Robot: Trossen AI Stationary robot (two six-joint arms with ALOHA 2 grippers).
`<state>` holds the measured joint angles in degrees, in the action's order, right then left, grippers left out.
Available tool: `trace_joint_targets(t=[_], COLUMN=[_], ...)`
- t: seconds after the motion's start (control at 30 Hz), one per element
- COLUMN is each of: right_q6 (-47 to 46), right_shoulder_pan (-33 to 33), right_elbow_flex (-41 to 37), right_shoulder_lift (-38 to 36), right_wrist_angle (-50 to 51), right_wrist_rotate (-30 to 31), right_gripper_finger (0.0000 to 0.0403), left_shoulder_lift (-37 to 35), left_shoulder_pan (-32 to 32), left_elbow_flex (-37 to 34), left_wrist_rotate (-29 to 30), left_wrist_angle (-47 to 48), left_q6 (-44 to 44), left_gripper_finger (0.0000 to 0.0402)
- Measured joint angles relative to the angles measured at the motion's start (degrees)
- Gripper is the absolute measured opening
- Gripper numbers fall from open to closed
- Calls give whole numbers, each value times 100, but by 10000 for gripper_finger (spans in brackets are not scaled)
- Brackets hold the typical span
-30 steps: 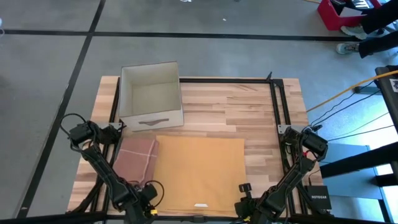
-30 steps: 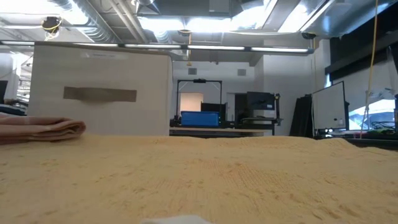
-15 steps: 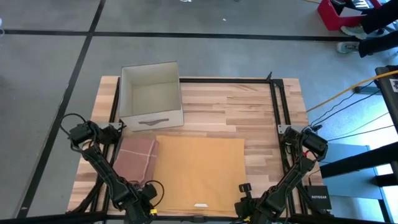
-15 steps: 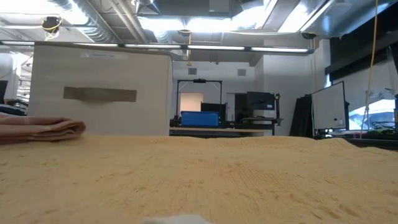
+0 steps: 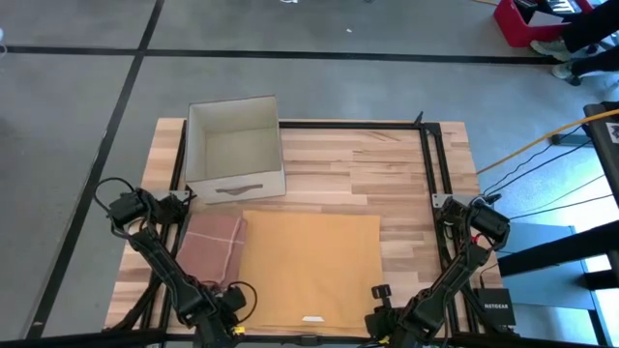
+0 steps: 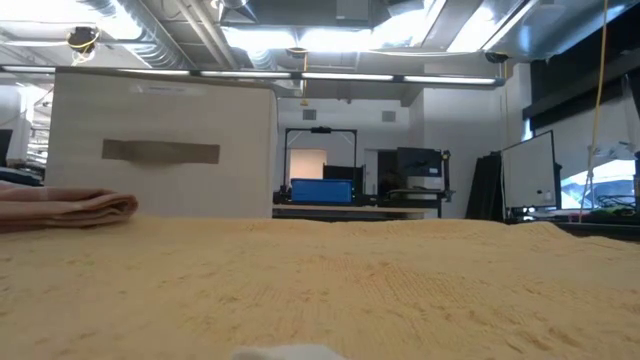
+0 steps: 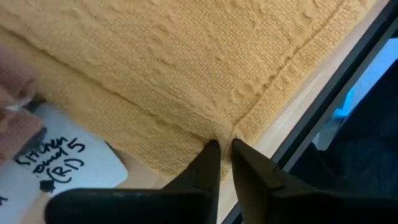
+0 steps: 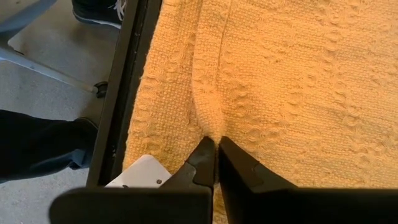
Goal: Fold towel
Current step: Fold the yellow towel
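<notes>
- Left gripper (image 7: 222, 146) at the near left corner of the yellow towel (image 5: 309, 266), fingers pinched on the corner hem.
- Right gripper (image 8: 215, 149) at the near right corner, fingers pressed together on a raised pleat of the towel.
- Towel lies flat at the table's near centre.
- White box (image 5: 235, 148) stands behind the towel; nothing visible inside it.
- Folded pink cloth (image 5: 210, 245) touches the towel's left edge.
- Wooden table (image 5: 377, 164); grey floor (image 5: 319, 87) with black lines around it.
</notes>
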<state>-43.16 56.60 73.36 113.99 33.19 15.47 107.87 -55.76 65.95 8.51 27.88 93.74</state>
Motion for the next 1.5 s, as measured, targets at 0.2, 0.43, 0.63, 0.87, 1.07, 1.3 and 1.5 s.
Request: trace_joint_targets(t=[0.2, 0.43, 0.63, 0.87, 1.07, 1.3, 1.5], right_q6=[-3, -2, 5, -81, -181, -307, -310], right_shoulder_pan=[2, 0, 4, 7, 7, 4, 0], right_elbow_flex=[0, 522, 1055, 1139, 1139, 1134, 1132], right_shoulder_lift=[0, 4, 0, 0, 47, 156, 188], right_wrist_angle=[0, 697, 1176, 643, 321, 316, 339], right_wrist_rotate=[22, 6, -35, -586, -647, -704, -597], right_gripper_finger=[14, 14, 14, 14, 14, 14, 14], left_shoulder_lift=[-8, -425, -757, -813, -813, -803, -796], left_shoulder_pan=[3, -35, -235, -503, -682, -731, -677], left_elbow_flex=[0, 161, 314, 310, 293, 293, 293], left_wrist_rotate=[-35, -72, -37, -37, -22, 1, 136], left_wrist_angle=[5, 261, 720, 786, 925, 908, 927], left_q6=[-162, -243, 4, 422, 751, 886, 816], left_gripper_finger=[5, 3, 2, 2, 2, 6, 7])
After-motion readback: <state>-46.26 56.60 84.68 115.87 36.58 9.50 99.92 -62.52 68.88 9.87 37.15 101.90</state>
